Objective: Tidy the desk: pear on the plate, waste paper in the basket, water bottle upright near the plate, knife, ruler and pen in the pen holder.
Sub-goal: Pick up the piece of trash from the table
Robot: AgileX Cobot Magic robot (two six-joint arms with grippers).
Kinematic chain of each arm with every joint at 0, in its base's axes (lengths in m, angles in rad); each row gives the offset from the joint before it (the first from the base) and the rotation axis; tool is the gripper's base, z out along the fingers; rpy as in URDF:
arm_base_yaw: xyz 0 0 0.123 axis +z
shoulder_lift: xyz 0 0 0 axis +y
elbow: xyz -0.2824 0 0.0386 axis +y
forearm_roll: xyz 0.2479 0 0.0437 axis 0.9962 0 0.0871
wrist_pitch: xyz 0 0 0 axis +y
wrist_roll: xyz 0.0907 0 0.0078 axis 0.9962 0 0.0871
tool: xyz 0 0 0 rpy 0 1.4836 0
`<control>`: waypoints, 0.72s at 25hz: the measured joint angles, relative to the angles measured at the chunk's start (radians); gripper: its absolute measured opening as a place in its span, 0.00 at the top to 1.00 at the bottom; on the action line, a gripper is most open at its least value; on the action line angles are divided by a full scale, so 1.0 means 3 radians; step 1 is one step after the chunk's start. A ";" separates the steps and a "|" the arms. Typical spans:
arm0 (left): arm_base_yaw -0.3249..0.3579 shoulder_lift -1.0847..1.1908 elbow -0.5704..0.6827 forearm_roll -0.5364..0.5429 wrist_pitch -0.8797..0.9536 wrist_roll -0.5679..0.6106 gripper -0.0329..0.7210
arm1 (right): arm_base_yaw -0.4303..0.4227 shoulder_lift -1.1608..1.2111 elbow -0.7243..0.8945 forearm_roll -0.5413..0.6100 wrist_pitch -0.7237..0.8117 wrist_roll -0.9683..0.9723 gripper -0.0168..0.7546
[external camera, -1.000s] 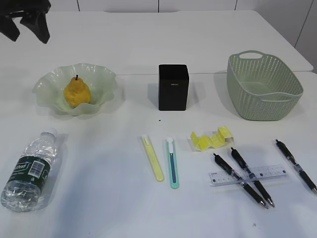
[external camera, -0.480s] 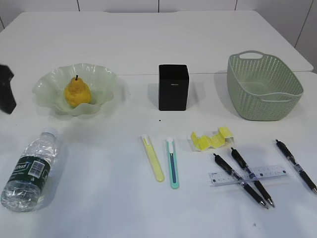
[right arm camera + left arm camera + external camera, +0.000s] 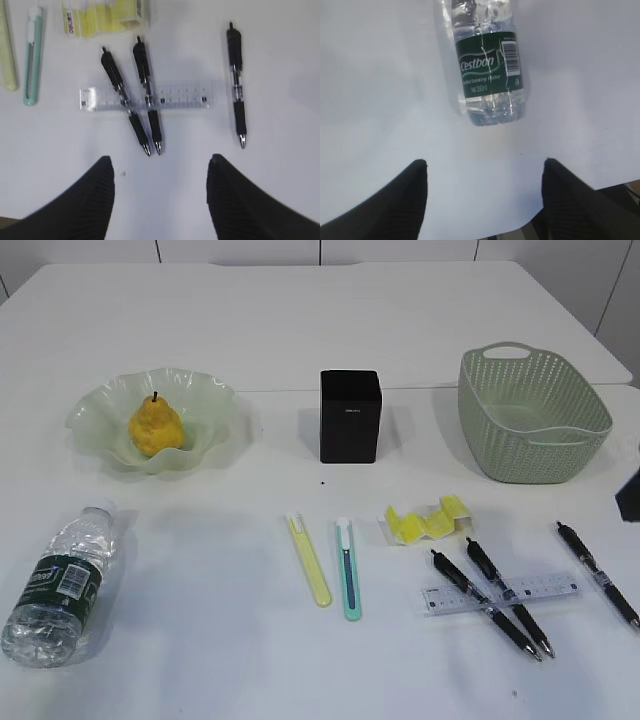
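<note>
yellow-orange pear (image 3: 155,427) sits in the ruffled green plate (image 3: 205,400) at back left of the desk (image 3: 200,560). water bottle (image 3: 58,585) lies on its side at front left, cap toward the plate. left gripper (image 3: 484,167) hangs over the bottle's base end, jaws spread, nothing between them. right gripper (image 3: 160,165) hangs above the pens, jaws spread, empty. clear ruler (image 3: 500,593) lies under two black pens (image 3: 487,602). pen holder (image 3: 350,416) stands at centre, basket (image 3: 532,425) at back right, crumpled yellow paper (image 3: 426,519) in front of it.
</note>
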 joint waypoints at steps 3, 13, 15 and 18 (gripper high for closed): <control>0.0000 -0.0088 -0.0001 0.0000 -0.0006 0.0000 0.29 | 0.0077 0.0260 -0.0314 0.0006 -0.0008 -0.0013 0.42; 0.0000 -0.0095 -0.0001 -0.0015 -0.0006 0.0000 0.29 | 0.0626 0.1539 -0.1392 -0.0278 -0.0083 0.0165 0.42; 0.0000 -0.0095 -0.0001 -0.0015 -0.0006 0.0000 0.29 | 0.0640 0.1830 -0.1553 -0.0352 -0.0051 0.0212 0.42; 0.0000 -0.0095 -0.0001 -0.0022 -0.0037 0.0000 0.29 | 0.0640 0.2134 -0.1707 -0.0400 0.0008 0.0235 0.42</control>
